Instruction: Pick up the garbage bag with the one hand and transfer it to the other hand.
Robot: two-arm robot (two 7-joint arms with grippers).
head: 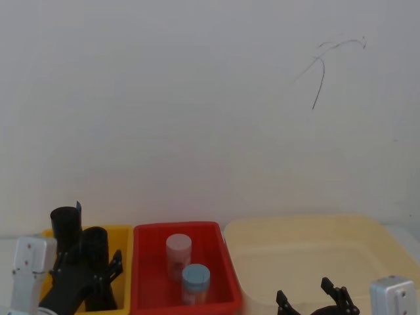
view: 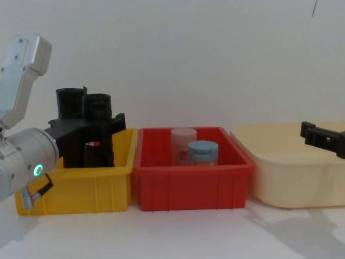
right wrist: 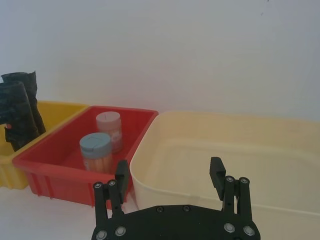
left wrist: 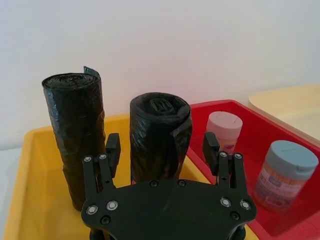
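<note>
Two black rolls stand upright in a yellow bin [view: 75, 189]. The nearer one, the garbage bag [left wrist: 160, 125] [head: 96, 239] [view: 99, 108], has a small red sticker at mid-height. My left gripper [left wrist: 161, 147] [head: 88, 266] is open and straddles it, one finger on each side with small gaps. A second plain roll [left wrist: 75, 125] [view: 67, 100] with a loose flap stands just behind. My right gripper [right wrist: 169, 170] [head: 305, 294] hovers open and empty over the near edge of a cream tub [view: 285, 178].
A red bin [view: 188, 186] sits between the yellow bin and the cream tub. It holds a pink-lidded jar [head: 178, 252] and a blue-lidded jar [head: 195, 279]. A plain white wall rises close behind all three containers.
</note>
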